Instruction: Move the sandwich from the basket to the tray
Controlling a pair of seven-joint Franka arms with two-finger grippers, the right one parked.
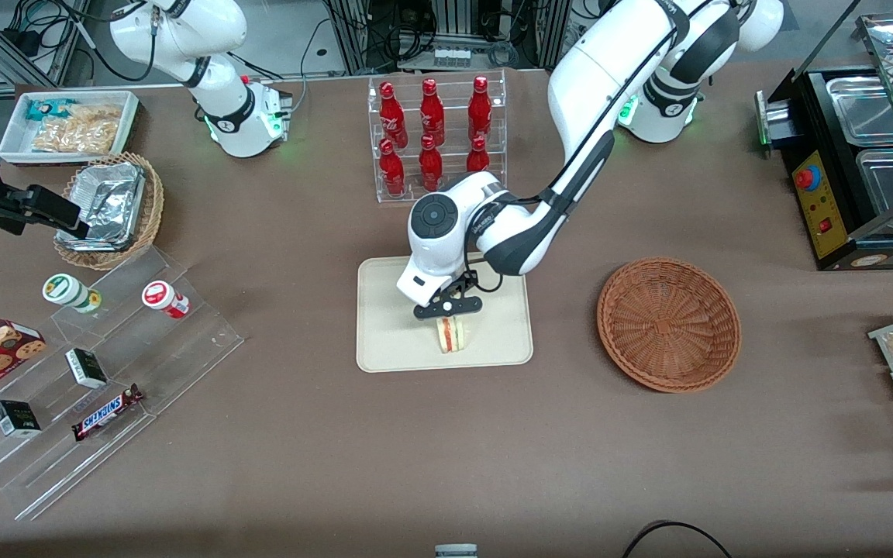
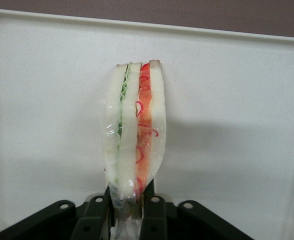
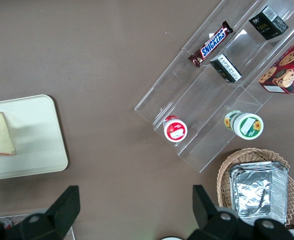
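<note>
Front view shows the working arm's hand [image 1: 449, 308] low over the tray [image 1: 384, 310], near the middle of the tray. Its two fingers are closed on the sandwich [image 1: 452, 333], which stands on edge with its striped filling side facing the front camera and its lower edge at or just above the tray floor; whether it actually touches cannot be told from here.

From the left wrist camera the grip is plain: the dark fingers [image 2: 94, 212] pinch the wedge [image 2: 134, 130] at one end, one against each bread face, so the hand is narrowed to about the sandwich's thickness. A clear wrap glints around the bread. The green layer runs along one slice and the red-pink layer along the other, with white bread between and outside them. All around it lies the pale floor of the tray [image 2: 237, 125], with its low rim and a strip of brown surface [image 2: 212, 15] past that rim.

The right wrist camera catches the tray's rounded corner [image 3: 46, 150] with the sandwich's triangular face [image 3: 0, 134] over it.

The basket [image 1: 668, 324] sits on the surface beside the tray, toward the working arm's end, well apart from the hand, and holds nothing. A clear rack of red bottles [image 1: 435, 132] stands farther from the front camera than the tray.
</note>
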